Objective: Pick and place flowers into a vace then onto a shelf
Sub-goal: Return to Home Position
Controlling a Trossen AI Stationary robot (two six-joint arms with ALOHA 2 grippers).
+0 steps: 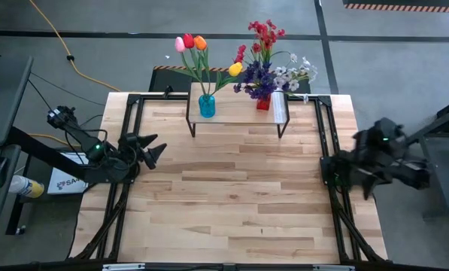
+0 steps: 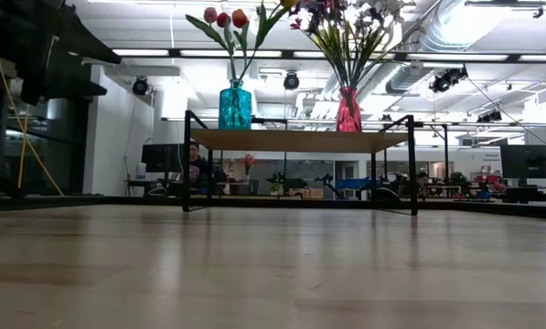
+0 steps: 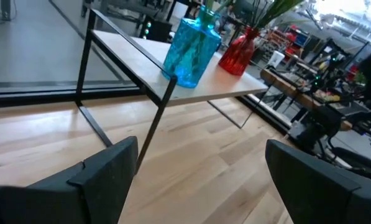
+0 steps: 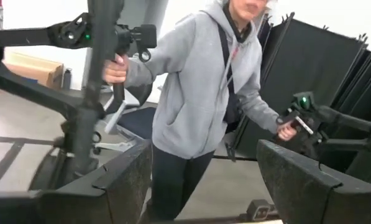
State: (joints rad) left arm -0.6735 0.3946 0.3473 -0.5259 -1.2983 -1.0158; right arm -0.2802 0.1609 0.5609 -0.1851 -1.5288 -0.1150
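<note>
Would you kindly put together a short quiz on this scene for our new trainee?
1. True or false: the blue vase and the red vase both stand on the shelf.
2. Which vase holds the tulips? A: blue. B: red.
3. Fill in: the left gripper and the right gripper, at opposite table sides, are both ____.

Key: 1 true; 2 A; 3 open.

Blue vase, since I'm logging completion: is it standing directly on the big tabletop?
No, the blue vase stands on the shelf, beside the red vase.
</note>
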